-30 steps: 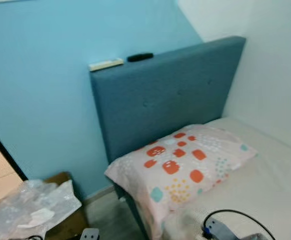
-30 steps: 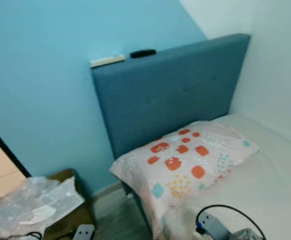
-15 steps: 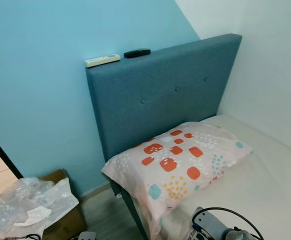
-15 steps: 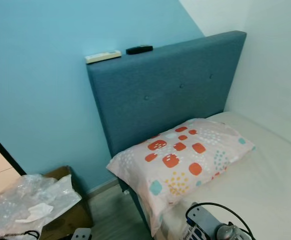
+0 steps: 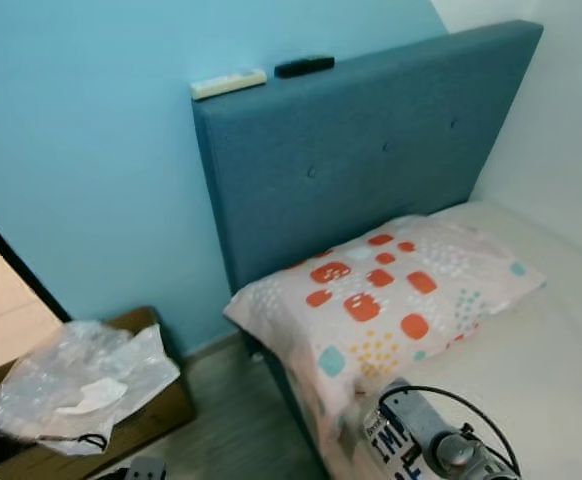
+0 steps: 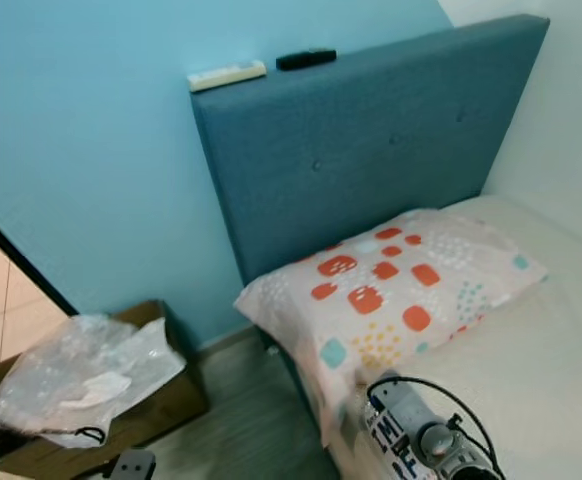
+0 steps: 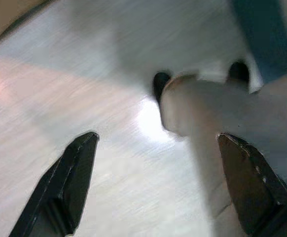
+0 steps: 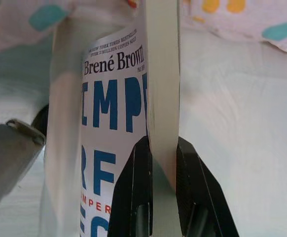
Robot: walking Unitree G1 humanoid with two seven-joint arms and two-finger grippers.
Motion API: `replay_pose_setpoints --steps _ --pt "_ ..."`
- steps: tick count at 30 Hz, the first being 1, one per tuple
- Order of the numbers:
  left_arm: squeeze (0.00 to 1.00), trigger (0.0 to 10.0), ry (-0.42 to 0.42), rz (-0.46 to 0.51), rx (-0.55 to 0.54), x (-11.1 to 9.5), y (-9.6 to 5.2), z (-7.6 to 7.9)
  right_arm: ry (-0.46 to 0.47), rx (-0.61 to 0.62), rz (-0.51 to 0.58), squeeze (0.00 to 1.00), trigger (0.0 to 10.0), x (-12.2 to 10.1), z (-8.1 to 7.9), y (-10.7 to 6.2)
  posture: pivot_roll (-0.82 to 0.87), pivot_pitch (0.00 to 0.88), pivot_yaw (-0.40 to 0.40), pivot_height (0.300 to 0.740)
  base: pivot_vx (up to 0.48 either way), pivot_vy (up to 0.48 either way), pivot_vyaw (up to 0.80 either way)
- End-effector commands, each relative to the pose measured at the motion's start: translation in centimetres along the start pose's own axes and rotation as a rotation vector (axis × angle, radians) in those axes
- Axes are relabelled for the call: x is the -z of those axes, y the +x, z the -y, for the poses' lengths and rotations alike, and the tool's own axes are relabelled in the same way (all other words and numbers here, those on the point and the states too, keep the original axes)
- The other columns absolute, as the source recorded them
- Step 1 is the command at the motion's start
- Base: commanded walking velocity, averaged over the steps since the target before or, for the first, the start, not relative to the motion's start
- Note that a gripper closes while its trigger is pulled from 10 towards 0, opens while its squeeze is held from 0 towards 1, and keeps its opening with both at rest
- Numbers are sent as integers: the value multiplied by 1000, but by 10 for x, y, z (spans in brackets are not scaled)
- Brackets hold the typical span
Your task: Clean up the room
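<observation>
White book (image 8: 115,98) pinched in right claw (image 8: 161,158), now nearer pillow (image 5: 391,305)

Soft, even indoor light fills the head views; the blue wall (image 5: 91,170) and headboard (image 5: 371,150) show no hard shadows, and the white wall at the upper right corner is pale, near washed out. Both are slightly soft, with the bed (image 5: 561,370) and pillow (image 5: 391,300) a little hazy. The left wrist view is heavily motion-blurred: the floor (image 7: 84,148) is streaked, with a bright glare patch at its centre. The right wrist view is sharper; print on the book (image 8: 114,98) reads clearly, though its near edge is out of focus.
</observation>
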State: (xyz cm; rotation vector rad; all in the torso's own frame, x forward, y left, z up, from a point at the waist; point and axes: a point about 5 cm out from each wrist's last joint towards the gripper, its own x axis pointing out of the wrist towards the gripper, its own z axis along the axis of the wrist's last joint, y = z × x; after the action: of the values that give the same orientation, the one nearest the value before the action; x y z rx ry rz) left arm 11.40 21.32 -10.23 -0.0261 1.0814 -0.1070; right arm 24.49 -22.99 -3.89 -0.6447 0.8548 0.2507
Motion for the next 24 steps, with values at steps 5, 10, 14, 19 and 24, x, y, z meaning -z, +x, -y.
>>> replay_pose_setpoints --steps 5,10,14,19,24 --pt "0 10000 4 -79 20 29 -10 -7 -3 40 9 0 10000 1 0 0 68 243 96 735 0 0 0" --pt "0 10000 4 -47 31 26 -12 -10 13 173 2 733 10000 0 29 -3 75 258 103 735 0 0 0" --pt "0 10000 5 -40 37 26 -11 -9 17 218 -4 1000 10000 1 39 -5 72 261 103 735 0 0 0" --pt "0 10000 8 -34 41 24 -11 -8 35 225 -3 1000 10000 3 41 -6 68 260 102 735 0 0 0" --pt "0 10000 9 -30 41 21 -9 -6 49 237 -8 1000 10000 6 43 -7 55 248 98 735 0 0 0"
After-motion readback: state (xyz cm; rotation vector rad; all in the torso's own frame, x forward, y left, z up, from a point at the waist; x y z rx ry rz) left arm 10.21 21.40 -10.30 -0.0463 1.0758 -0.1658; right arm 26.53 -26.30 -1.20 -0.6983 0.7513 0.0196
